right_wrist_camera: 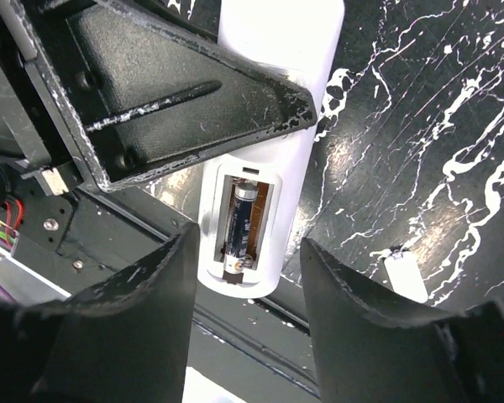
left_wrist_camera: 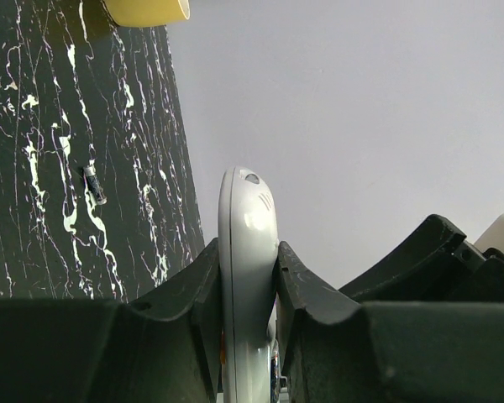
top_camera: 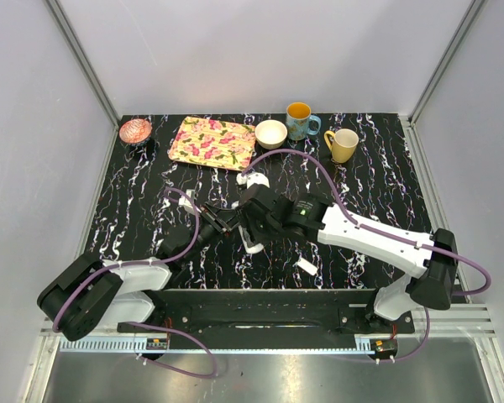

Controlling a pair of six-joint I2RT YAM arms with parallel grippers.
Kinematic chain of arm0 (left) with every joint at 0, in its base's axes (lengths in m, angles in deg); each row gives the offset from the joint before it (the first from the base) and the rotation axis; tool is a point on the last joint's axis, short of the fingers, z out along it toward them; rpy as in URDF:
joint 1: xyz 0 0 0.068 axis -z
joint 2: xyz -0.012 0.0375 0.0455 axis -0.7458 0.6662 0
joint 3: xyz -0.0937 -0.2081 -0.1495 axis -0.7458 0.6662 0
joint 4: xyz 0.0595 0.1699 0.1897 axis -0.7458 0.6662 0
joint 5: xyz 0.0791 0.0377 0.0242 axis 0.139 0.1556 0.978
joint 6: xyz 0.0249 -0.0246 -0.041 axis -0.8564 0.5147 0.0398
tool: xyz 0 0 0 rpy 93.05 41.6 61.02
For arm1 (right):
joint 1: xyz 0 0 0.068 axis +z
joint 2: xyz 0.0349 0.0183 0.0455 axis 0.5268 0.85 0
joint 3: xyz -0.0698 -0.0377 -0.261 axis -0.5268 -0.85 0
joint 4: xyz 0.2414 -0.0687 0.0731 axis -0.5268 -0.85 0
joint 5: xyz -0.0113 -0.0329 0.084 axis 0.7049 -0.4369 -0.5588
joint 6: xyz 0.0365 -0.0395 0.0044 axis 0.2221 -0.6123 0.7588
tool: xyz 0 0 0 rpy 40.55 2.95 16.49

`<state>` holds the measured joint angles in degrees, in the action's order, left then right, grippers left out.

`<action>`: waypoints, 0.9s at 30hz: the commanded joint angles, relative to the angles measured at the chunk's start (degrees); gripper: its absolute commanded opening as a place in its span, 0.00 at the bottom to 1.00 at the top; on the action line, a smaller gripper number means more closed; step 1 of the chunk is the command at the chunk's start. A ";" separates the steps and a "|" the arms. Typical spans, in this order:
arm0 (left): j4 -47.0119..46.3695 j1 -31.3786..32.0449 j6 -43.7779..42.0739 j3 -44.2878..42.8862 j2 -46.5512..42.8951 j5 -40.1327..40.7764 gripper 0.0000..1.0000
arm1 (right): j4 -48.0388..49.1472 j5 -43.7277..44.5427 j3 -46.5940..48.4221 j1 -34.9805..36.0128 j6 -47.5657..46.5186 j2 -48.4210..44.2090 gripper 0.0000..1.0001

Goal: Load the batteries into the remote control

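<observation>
**Left gripper** (left_wrist_camera: 246, 249): closed on the remote control (left_wrist_camera: 248, 218). The black fingers clamp its broad faces at the centre of the left wrist frame, and the rounded end stands clear above them.

**Loose battery** (left_wrist_camera: 94, 185): lies on the marbled table (left_wrist_camera: 34, 126) at the left of that frame, well apart from the remote.

**Battery compartment** (right_wrist_camera: 242, 222): uncovered, low and centre in the right wrist frame. One battery (right_wrist_camera: 239, 217) sits in it lengthwise. Whether a second bay stands free beside it cannot be told.

**Right gripper** (right_wrist_camera: 248, 238): jaws apart and holding nothing, one on either side of the compartment end.

**Cover** (right_wrist_camera: 406, 275): lies on the table at lower right, apart from the remote.

**Assessment:** the step in hand appears to be seating the inserted cell.

**Recommended practice:**
- Keep the left clamp firm and the compartment facing the right fingers.
- Press the cell flat along its length, spring end first.
- Confirm that neither end rides proud before fetching the loose battery.
- Leave the cover until last.
</observation>
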<state>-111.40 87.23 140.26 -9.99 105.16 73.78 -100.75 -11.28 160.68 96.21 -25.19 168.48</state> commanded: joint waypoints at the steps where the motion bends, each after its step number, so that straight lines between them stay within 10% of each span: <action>1: -5.43 0.20 0.96 -0.75 -0.63 0.47 0.00 | 1.84 4.62 -0.27 0.35 0.69 -4.11 0.64; 2: -5.51 0.20 0.88 -0.49 -0.63 0.55 0.00 | 2.37 5.23 -0.80 0.35 0.87 -4.99 0.66; 4: -5.78 0.20 0.87 -0.13 -0.54 0.91 0.00 | 3.16 5.68 -2.20 0.35 0.87 -7.19 0.00; 13: -6.13 0.20 1.31 -0.31 -0.62 0.29 0.00 | 3.95 2.17 -3.09 0.26 1.57 -7.46 0.00; 17: -5.60 0.28 1.14 -0.04 -1.15 0.55 0.00 | 5.45 0.23 -2.48 0.27 0.87 -7.37 0.43; 27: -5.25 0.20 1.05 -0.22 -1.07 0.38 0.00 | 5.71 -2.66 -1.33 0.27 -0.10 -4.56 0.37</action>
<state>-112.25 87.23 140.83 -9.97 105.12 73.85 -97.00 -12.07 157.73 96.23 -24.38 162.93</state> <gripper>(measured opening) 0.289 0.378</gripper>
